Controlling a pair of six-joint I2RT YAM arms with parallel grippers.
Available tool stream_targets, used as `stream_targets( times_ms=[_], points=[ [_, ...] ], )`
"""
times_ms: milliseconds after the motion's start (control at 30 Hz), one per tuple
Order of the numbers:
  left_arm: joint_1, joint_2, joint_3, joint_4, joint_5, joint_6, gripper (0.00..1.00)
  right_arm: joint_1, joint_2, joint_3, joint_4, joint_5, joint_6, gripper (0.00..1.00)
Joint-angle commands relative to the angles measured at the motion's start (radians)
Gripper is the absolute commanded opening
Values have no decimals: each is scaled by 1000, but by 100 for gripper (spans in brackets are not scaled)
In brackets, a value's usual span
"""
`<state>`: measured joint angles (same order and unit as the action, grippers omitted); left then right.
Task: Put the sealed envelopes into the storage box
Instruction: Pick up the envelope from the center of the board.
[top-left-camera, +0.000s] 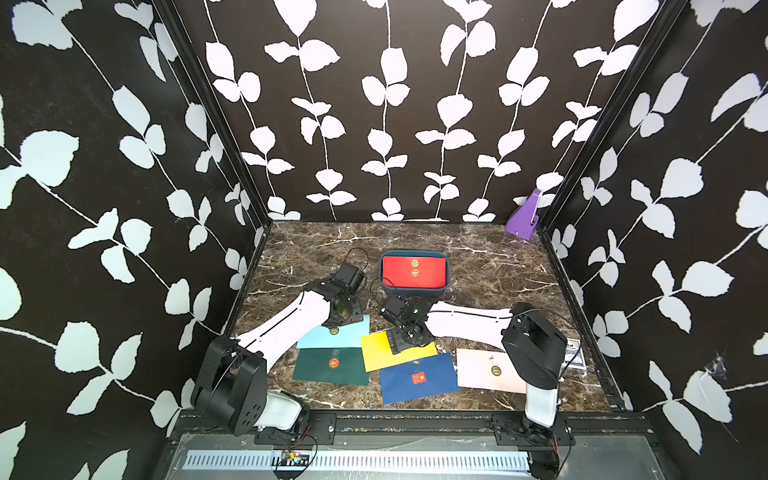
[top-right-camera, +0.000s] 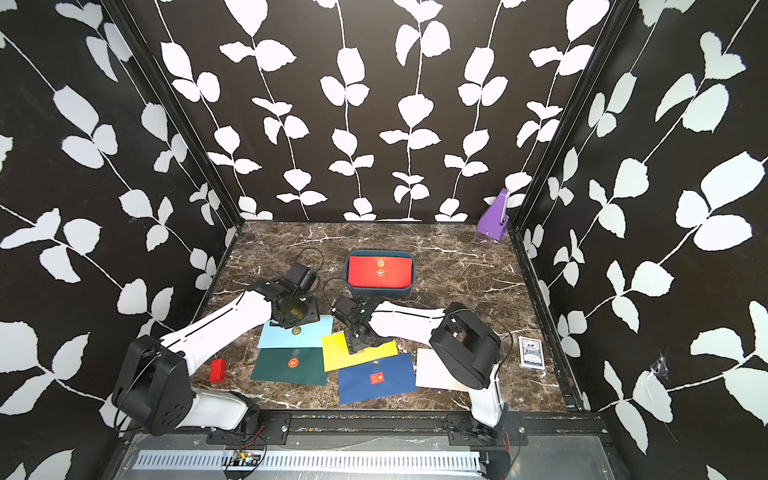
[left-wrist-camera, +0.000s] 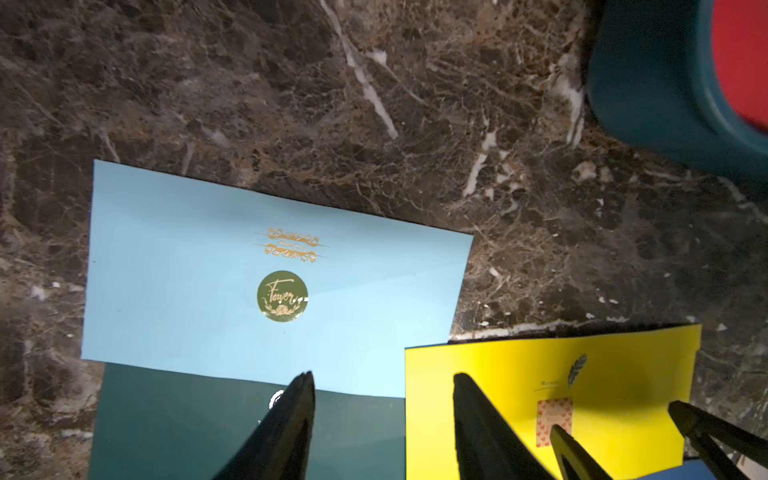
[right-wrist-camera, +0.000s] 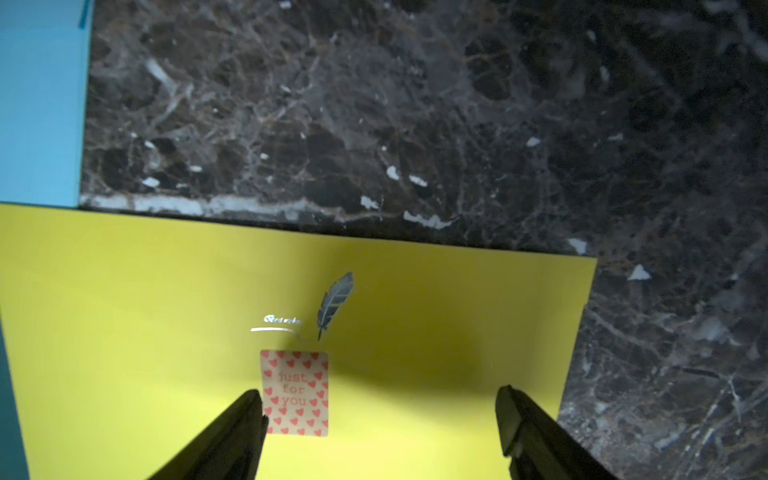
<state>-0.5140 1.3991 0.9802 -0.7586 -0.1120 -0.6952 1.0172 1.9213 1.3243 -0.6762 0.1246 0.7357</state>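
Low in the right wrist view, a flat matte yellow envelope (right-wrist-camera: 124, 332) is lying on the veined marble worktop (right-wrist-camera: 374, 104), its heart-printed sticker sitting between the widely spread, empty jaws of the right gripper (right-wrist-camera: 379, 392). The left gripper (left-wrist-camera: 382, 377) is holding its jaws apart, empty, over the light blue envelope (left-wrist-camera: 187, 270) and dark green envelope (left-wrist-camera: 187, 428). At centre in both top views, a red envelope (top-left-camera: 413, 272) is resting inside the rounded teal storage box (top-left-camera: 415, 293). A small red block (top-right-camera: 217, 370) is showing only in a top view, lower left.
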Motion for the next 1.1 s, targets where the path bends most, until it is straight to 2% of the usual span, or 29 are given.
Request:
stream_targets(
  times_ms=[0, 133, 400, 567, 733, 867, 1067],
  points=[
    [3, -32, 20, -28, -10, 18, 56, -23, 32, 20, -26, -4, 36, 88],
    [3, -35, 33, -34, -8, 25, 56, -54, 42, -28, 17, -50, 57, 87],
    [3, -12, 86, -48, 6, 58, 56, -112, 24, -94, 32, -44, 77, 87],
    [-7, 13, 100, -44, 70, 59, 56, -176, -12, -135, 37, -41, 56, 87],
    [-30, 18, 88, -28, 78, 45, 56, -216, -37, -170, 44, -40, 21, 87],
    [-81, 65, 98, -7, 103, 42, 57, -233, -53, -184, 48, -46, 18, 87],
    [-178, 150, 115, 55, 143, -18, 57, -241, -156, -184, 67, -39, 30, 97]
  ],
)
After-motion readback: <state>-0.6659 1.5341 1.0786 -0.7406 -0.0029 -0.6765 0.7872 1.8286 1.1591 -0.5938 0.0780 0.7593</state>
